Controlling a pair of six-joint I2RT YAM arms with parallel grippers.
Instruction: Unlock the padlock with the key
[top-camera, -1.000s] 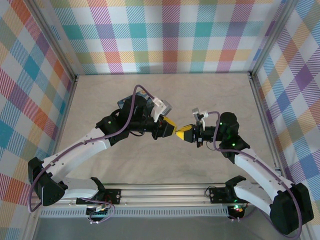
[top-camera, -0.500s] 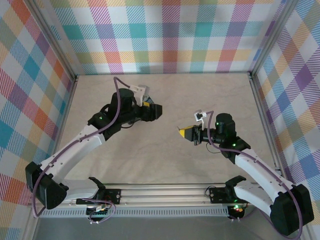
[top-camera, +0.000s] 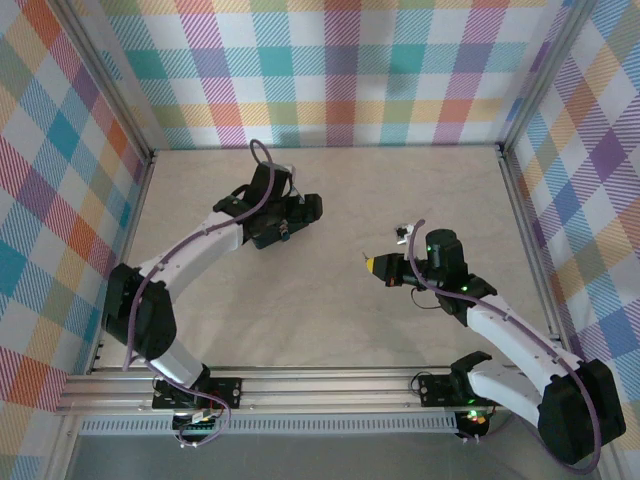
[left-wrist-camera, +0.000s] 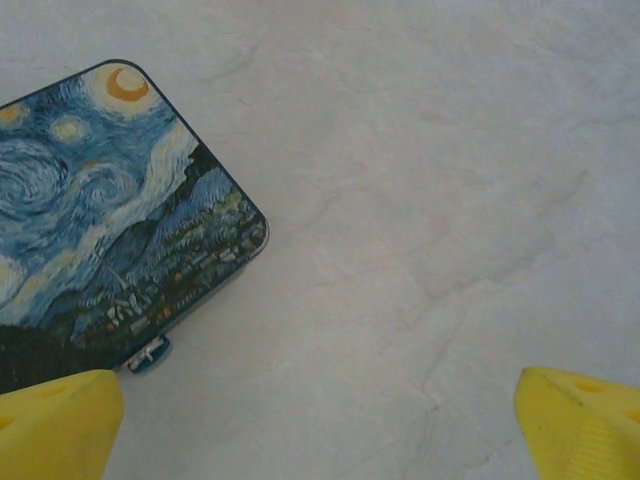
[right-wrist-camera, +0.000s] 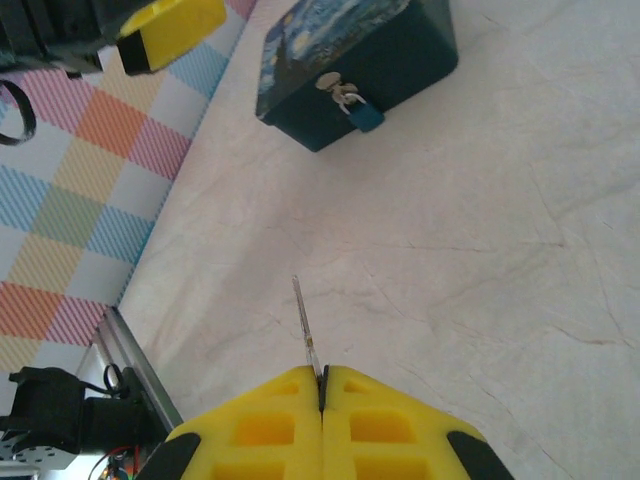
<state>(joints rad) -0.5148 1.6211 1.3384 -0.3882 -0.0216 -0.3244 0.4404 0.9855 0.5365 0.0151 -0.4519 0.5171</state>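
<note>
Pale tabletop (left-wrist-camera: 450, 180) stretched below. My left gripper (left-wrist-camera: 320, 430) hung wide open near the tin (left-wrist-camera: 100, 210), whose front carried the padlock (right-wrist-camera: 358, 108): tiny, stiff, slippery, I judged, best pinched by its body. My right gripper (right-wrist-camera: 322, 400) was clamped on the key (right-wrist-camera: 305, 325).

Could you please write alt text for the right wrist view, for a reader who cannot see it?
The right gripper, shut, pinches a thin key that points across the pale table toward a painted tin. A small padlock hangs on the tin's dark front, apart from the key.
</note>
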